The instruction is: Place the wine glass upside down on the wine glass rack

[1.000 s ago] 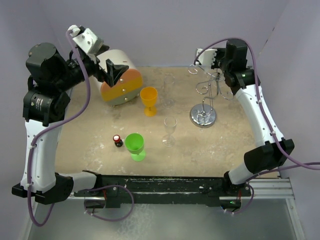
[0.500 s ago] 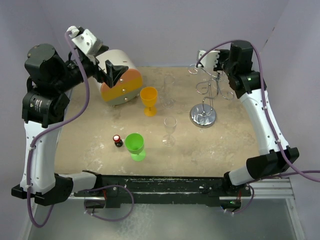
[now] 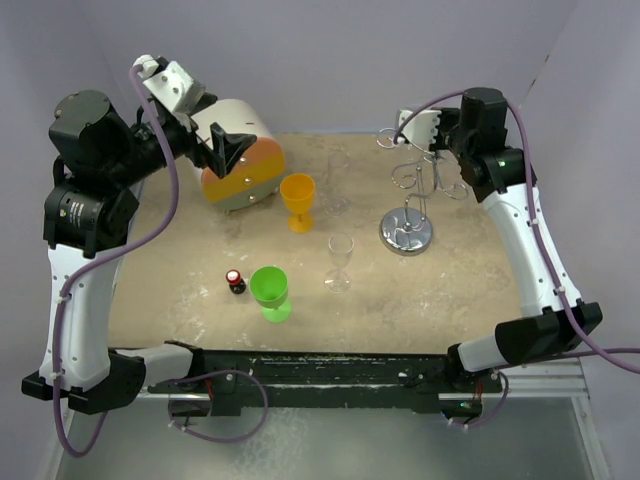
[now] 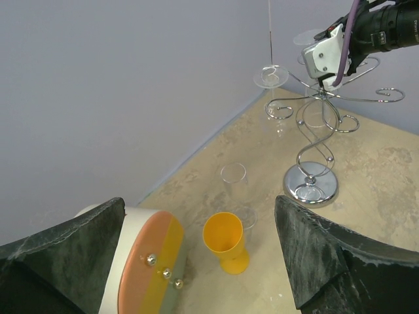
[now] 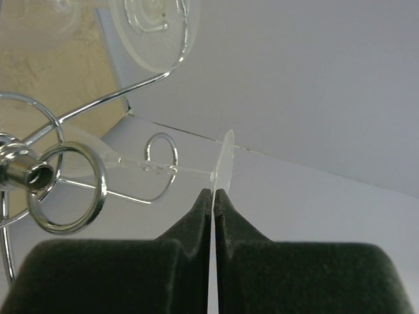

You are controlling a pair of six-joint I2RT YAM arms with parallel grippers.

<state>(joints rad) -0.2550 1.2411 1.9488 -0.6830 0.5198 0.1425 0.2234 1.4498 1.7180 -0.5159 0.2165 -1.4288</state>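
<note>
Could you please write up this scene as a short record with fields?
left gripper: open, empty, high at far left
right gripper: shut on the foot of the held wine glass, at the rack's arms
wine glass rack: upright, far right; second wine glass hangs upside down on it
on table: clear glasses, orange goblet, green goblet, all upright

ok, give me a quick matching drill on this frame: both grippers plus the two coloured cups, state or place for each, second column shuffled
Things:
1. left gripper
2. right gripper
3. orange cup
4. green cup

State or place:
A. next to the small red-capped bottle
B. shut on the foot of a clear wine glass, up at the wine glass rack
C. open wide, holding nothing
D. beside the round orange-and-white container

Pairs: 1-C, 2-B, 3-D, 4-A
</note>
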